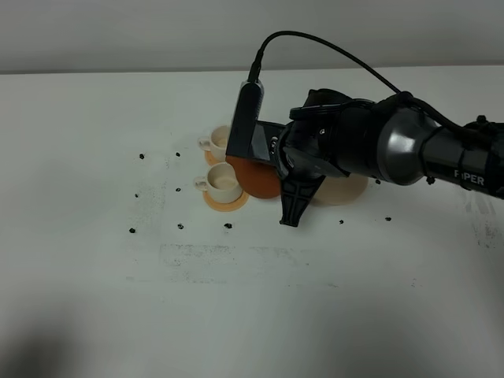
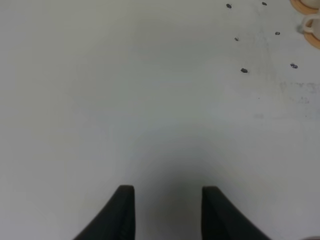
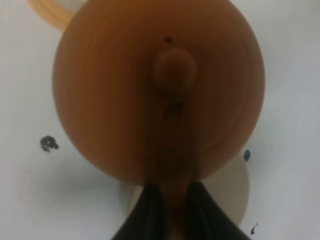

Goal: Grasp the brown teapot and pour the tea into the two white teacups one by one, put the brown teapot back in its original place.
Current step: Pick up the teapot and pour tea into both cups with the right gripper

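My right gripper (image 3: 170,202) clamps the handle of the squat reddish-brown clay teapot (image 3: 160,85) beside two small white teacups (image 1: 223,183) (image 1: 219,140). Pouring is in hand, I judge; next, tilt the spout over the nearer cup.

White tabletop (image 1: 79,299) is filling nearly every view, matte and softly lit. Pale grey wall (image 1: 118,31) is running along its far edge, well beyond the right gripper (image 3: 173,189). Small black specks (image 3: 48,144) are lying on either side of that gripper. Faint scuffed band (image 1: 236,256) is showing near it. Soft shadow (image 2: 167,165) is spreading just ahead of the left gripper (image 2: 167,200).
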Controlling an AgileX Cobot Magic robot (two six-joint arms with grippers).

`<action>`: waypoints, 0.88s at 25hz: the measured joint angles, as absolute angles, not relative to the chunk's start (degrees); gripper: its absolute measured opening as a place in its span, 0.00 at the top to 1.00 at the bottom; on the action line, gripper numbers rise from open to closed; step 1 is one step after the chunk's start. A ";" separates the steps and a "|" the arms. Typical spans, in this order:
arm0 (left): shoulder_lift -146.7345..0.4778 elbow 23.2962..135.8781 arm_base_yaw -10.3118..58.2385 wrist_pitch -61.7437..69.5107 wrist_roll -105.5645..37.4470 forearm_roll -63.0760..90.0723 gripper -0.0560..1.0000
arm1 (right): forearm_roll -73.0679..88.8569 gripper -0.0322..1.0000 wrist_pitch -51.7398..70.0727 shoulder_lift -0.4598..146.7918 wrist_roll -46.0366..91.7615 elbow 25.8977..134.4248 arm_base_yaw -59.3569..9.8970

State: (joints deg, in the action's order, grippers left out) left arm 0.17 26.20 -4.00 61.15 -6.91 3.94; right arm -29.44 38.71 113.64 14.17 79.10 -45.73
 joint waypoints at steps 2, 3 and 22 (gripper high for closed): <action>0.17 26.20 -4.00 61.15 -6.91 3.94 0.62 | -30.65 0.85 38.79 113.78 14.29 79.10 -45.73; 0.17 26.20 -4.00 61.15 -6.91 3.94 0.62 | -31.21 0.85 38.84 113.78 14.28 79.10 -45.81; 0.17 26.20 -4.00 61.15 -6.91 3.94 0.62 | -42.41 0.85 38.77 114.73 15.42 79.10 -46.87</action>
State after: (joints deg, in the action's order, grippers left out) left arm 0.17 26.20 -4.00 61.15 -6.91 3.94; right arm -42.41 38.77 114.73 15.42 79.10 -46.87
